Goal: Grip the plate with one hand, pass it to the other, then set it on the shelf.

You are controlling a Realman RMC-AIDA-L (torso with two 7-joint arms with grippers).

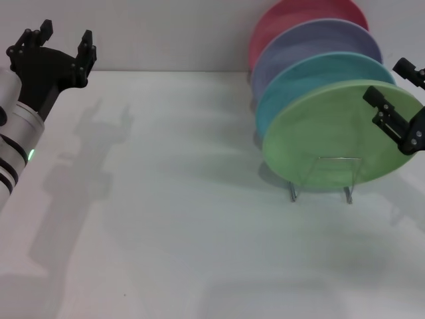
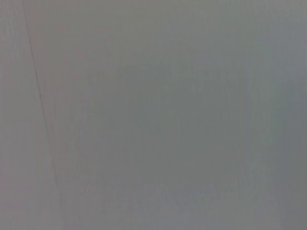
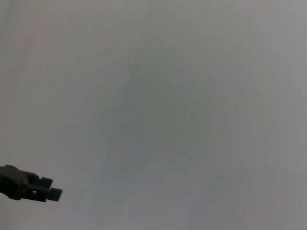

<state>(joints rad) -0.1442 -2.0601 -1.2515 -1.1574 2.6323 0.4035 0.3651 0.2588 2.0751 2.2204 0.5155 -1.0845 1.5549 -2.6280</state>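
Note:
The light green plate (image 1: 332, 136) stands on edge at the front of the silver wire shelf (image 1: 340, 160), on the right of the head view. My right gripper (image 1: 386, 80) is open at the plate's upper right rim. One of its fingers (image 1: 392, 118) shows in front of the plate's face, the other beside the rim. My left gripper (image 1: 65, 34) is open and empty, raised at the far left, well away from the plate. The left wrist view shows only a plain grey surface.
A turquoise plate (image 1: 312, 76), a lavender plate (image 1: 312, 43) and a pink plate (image 1: 292, 16) stand behind the green one in the same rack. A white table (image 1: 166, 219) spreads before me. A dark gripper part (image 3: 29, 188) shows in the right wrist view.

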